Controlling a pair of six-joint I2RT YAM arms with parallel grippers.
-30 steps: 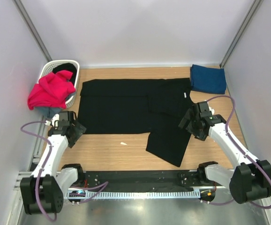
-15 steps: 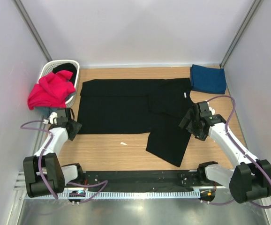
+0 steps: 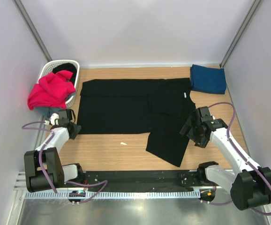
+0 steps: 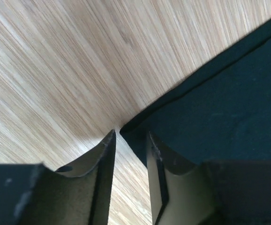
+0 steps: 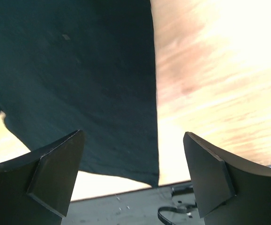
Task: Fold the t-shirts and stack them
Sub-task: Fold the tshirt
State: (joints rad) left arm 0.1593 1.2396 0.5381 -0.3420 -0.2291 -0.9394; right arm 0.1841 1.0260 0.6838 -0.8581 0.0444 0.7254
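At least five garments show in my overhead feed. The black t-shirt [image 3: 121, 110] lies spread across the middle of the desk [image 3: 107, 152], partly folded, with one flap angled toward the near edge. The navy blue t-shirt [image 3: 207, 78] sits folded at the far right corner. The magenta-red t-shirt [image 3: 51, 89] is heaped over the rim of the white basket [image 3: 48, 70] at the far left.

My left end effector [image 4: 131, 136] is down at the black t-shirt's near left corner. Its fingers stand close together with a slim gap, and bare wood shows through it. The cloth's corner lies right at the tips, passing under one finger. I see no clamp on it.

My right end effector [image 5: 133, 173] hangs wide open over the right edge of the flap. One finger is above cloth, the other above wood, and it grips nothing.
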